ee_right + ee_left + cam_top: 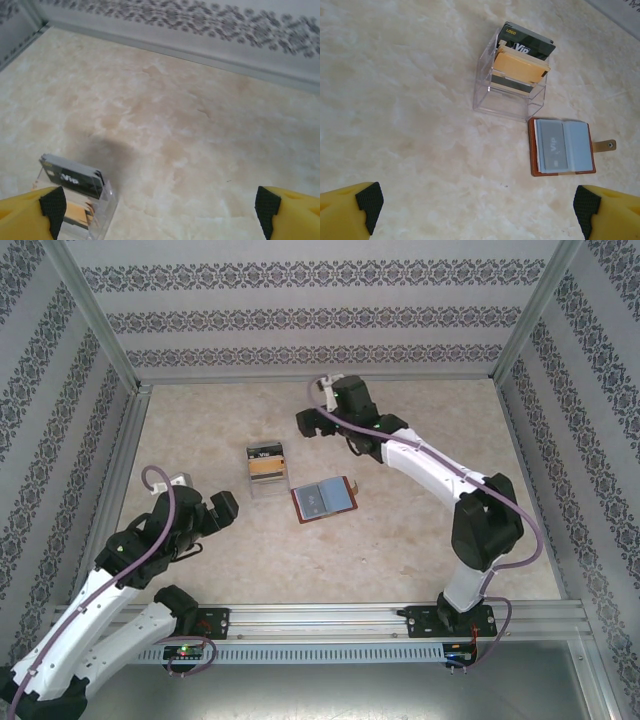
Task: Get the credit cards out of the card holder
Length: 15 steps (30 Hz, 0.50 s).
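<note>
Card holder (pixel 323 500), reddish-brown leather, lies spread open and flat near the middle of the table (pixel 400 560). In the left wrist view its small tab (pixel 605 145) sticks out at three o'clock. One grey credit card (pixel 553 147), printed with a pale logo, sits tucked in the left-hand sleeve. The right-hand pane is bluish, and I cannot tell whether it holds another card.

Just beside the holder, at its eleven o'clock in the top view, stands a clear box (pixel 510 102). A black card (pixel 530 42) and an orange card (pixel 520 67) stand on edge inside it.

The right gripper (pixel 159 207) hangs at the holder's twelve o'clock, near the box's far side, jaws spread wide and empty. The left gripper (pixel 477 202) hovers at the holder's eight o'clock, well apart from it, also wide open and empty.

My reading is that the task sits between picks, with at least one card left to draw out. The next move likely calls for a jaw lowered onto the card's exposed edge. A shallow pinch and a sideways slide out of the sleeve would follow. The other arm may need to pin the light holder so it does not lift or drag along.
</note>
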Available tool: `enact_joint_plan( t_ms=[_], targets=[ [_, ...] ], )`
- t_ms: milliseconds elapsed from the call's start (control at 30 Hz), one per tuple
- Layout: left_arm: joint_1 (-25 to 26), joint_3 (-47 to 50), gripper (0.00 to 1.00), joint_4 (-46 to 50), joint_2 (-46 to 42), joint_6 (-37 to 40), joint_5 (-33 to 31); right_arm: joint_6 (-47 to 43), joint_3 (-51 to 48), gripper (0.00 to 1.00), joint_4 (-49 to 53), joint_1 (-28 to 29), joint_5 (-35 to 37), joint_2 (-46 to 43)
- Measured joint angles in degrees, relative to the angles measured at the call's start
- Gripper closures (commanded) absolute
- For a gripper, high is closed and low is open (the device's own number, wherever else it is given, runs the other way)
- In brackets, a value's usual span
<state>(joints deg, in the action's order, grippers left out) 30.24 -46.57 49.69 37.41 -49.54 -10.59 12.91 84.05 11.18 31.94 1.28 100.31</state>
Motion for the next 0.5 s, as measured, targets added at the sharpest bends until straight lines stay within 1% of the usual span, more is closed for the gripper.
enact_joint_plan(
  t_ms=[67, 200, 267, 333, 500],
  targets=[
    [0.0, 0.07, 0.0, -0.9, 0.33, 0.66, 0.28, 5.75, -0.7, 0.02, 0.26, -2.49, -2.16, -0.46],
    [0.0, 0.07, 0.0, -2.82, 1.2, 1.73, 1.57, 13.88, -3.5, 0.02, -1.4, -7.17, -9.38, -1.01],
    [0.0, 0.09, 0.0, -3.78, 2.32, 1.99, 2.51, 17.11, -5.92, 0.02, -1.84, -9.07, -11.8, -1.51],
    [0.0, 0.17, 0.0, -5.07, 3.89, 2.21, 3.72, 19.02, -7.85, 0.02, -1.92, -9.99, -13.31, -1.77],
    [0.0, 1.46, 0.0, -9.73, 8.31, 2.1, 7.96, 21.22, -13.62, 0.02, -2.03, -9.94, -15.82, -4.13]
  ],
)
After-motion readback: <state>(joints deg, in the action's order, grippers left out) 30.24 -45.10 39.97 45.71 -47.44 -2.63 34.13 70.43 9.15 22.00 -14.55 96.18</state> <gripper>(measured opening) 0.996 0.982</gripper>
